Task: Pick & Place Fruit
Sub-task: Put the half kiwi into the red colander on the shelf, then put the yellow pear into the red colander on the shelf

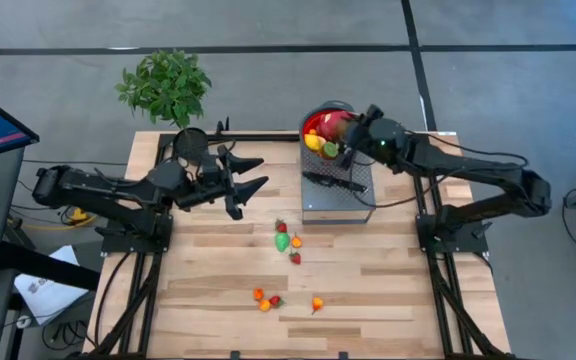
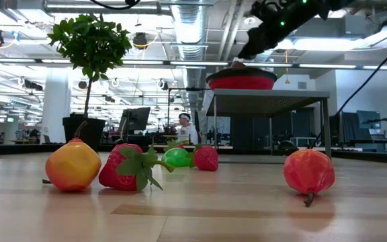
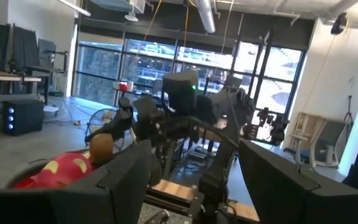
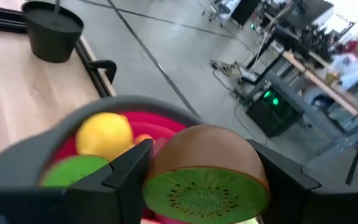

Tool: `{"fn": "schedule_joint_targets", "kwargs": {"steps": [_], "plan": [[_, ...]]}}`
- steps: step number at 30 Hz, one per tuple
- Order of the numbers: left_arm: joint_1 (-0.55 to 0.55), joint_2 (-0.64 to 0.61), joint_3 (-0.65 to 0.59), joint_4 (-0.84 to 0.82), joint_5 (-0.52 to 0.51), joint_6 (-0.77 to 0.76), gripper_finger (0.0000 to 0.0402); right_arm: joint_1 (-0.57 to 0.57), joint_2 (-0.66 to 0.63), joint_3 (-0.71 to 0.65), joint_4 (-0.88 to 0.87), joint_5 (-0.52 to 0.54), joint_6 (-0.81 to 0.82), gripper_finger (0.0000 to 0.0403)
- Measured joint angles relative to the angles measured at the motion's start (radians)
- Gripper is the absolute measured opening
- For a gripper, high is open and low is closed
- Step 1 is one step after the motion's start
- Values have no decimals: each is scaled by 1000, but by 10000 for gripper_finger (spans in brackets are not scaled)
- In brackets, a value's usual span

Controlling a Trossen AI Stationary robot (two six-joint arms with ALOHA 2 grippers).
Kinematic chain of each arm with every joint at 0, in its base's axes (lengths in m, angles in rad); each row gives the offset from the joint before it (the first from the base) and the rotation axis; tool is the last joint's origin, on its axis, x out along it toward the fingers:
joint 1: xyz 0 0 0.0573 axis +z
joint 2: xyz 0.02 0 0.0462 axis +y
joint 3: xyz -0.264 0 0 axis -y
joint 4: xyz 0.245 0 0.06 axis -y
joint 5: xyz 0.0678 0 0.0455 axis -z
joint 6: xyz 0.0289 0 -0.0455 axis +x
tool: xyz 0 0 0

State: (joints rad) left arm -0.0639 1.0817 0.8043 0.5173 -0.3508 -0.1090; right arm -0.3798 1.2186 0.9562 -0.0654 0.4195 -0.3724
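My right gripper [image 4: 201, 180] pinches a brown halved kiwi [image 4: 207, 171] over the red bowl [image 1: 320, 122], beside a smooth lemon [image 4: 104, 134]; left gripper [image 1: 248, 178] spread, left of it.

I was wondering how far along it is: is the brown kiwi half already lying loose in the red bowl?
No: in the right wrist view the kiwi half sits between the right gripper fingers, above the red bowl.

Both arms are matt black with jointed tubular links and black trailing cables; the right arm [image 1: 468, 175] shows a small green light by its wrist.
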Motion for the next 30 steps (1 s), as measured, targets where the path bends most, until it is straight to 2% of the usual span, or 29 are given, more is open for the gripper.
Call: {"fn": "schedule_joint_targets", "kwargs": {"steps": [9, 15, 21, 30], "plan": [[-2, 0, 0, -21, 0, 0, 237, -69, -30, 0, -88, -99, 67, 230], [-2, 0, 0, -21, 0, 0, 237, -69, -28, 0, -95, -106, 54, 264], [-2, 0, 0, -21, 0, 0, 237, -66, -36, 0, -97, -105, 39, 274], [-2, 0, 0, -22, 0, 0, 237, 10, -174, 0, -91, -105, 47, 269]]}}
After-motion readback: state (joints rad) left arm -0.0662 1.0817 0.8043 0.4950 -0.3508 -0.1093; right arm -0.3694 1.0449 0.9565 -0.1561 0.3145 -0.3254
